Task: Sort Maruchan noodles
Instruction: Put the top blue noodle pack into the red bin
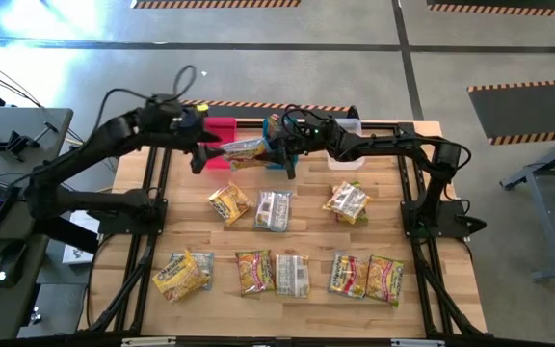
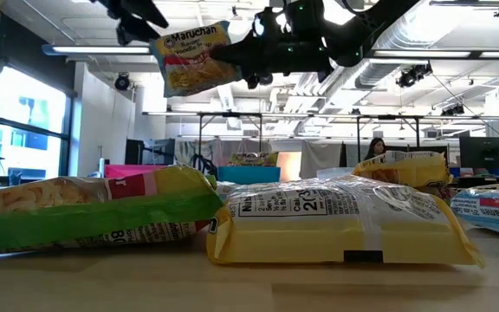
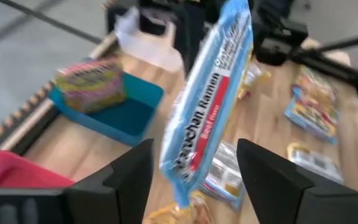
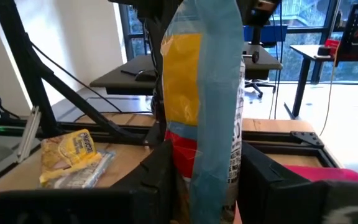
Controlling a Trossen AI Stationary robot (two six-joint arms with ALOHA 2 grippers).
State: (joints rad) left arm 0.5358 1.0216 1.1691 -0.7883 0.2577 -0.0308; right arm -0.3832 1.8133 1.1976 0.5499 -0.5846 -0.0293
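handover in mid-air at the far side of the table [image 1: 422,289]. right gripper [image 4: 201,180] jaws clamped on a light-blue maruchan packet [image 1: 244,148], held on edge between its fingers [image 4: 160,174]. left gripper [image 3: 194,180] jaws spread apart, the same packet's other end sitting in the gap untouched. blue bin [image 3: 120,115] beyond left jaws, holding one packet. other packets [image 1: 277,275] loose on table.

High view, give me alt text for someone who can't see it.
Above the back of a wooden table, the right gripper holds a noodle packet beside the open left gripper. Ten more packets lie scattered nearer the front.
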